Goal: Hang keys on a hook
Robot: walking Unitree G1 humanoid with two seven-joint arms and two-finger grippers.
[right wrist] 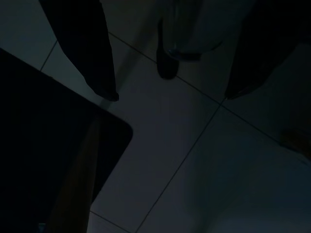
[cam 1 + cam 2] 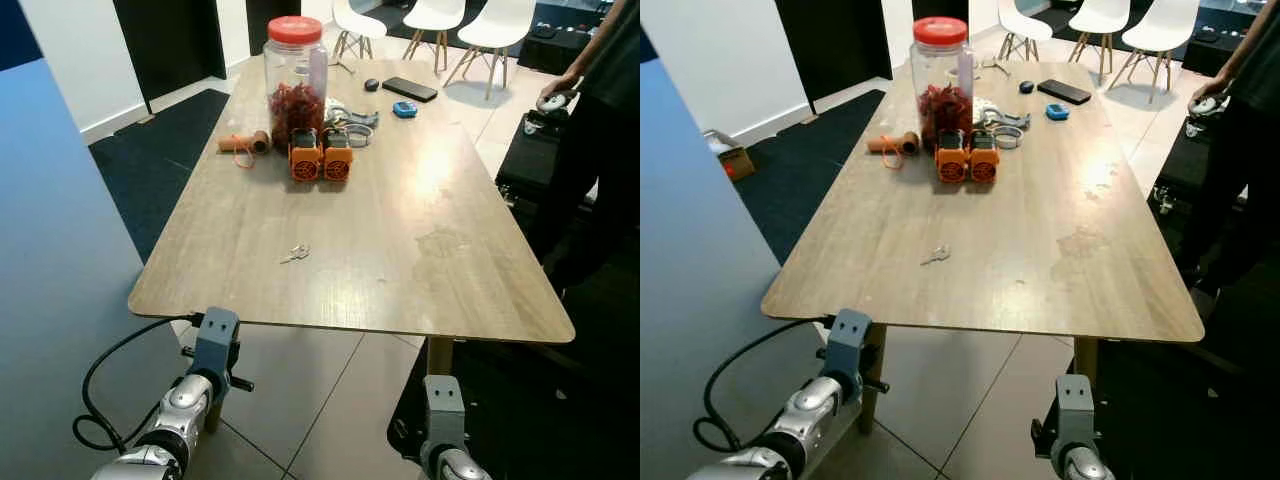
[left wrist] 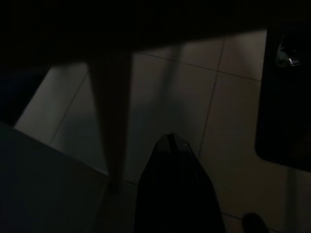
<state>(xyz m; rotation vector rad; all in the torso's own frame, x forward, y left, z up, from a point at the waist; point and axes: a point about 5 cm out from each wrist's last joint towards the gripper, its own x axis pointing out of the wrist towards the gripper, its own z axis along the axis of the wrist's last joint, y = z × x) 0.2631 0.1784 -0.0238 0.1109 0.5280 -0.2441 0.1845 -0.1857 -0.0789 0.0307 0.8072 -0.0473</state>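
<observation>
Left arm (image 2: 175, 415): nearest the camera, hanging below the table's near edge on the robot's left, a black cable looping beside it.
Left gripper (image 3: 171, 141): seen in the left wrist view over dim floor tiles, its two black fingers pressed together into one dark wedge, holding nothing.
Right arm (image 2: 445, 430): hanging low on the robot's right, beneath the near edge beside a table leg.
Right gripper (image 1: 165, 94): in the right wrist view its two fingers stand wide apart over dark tiles, nothing between them.
Keys (image 2: 295, 254): a small silvery bunch lying flat on the table, toward the near edge and a little to the robot's left of centre, well apart from everything else. Long axis runs slantwise, one end toward the near-left, the other toward the far-right; too small to tell ring from blade.
Table (image 2: 450, 290): long pale wooden top with rounded corners, running away from the robot.
Jar (image 2: 295, 80): tall clear plastic, red lid, reddish contents, upright at the far part of the table.
Orange gadgets (image 2: 321, 158): two, side by side, just in front of the jar.
Roll (image 2: 243, 144): brownish, lying on its side to the left of the jar.
Phone (image 2: 409, 89): dark, flat, near the far end.
Person (image 2: 595, 150): standing at the table's right side, dressed in dark clothes, one hand holding a small object.
Chairs (image 2: 470, 25): white, beyond the far end.
</observation>
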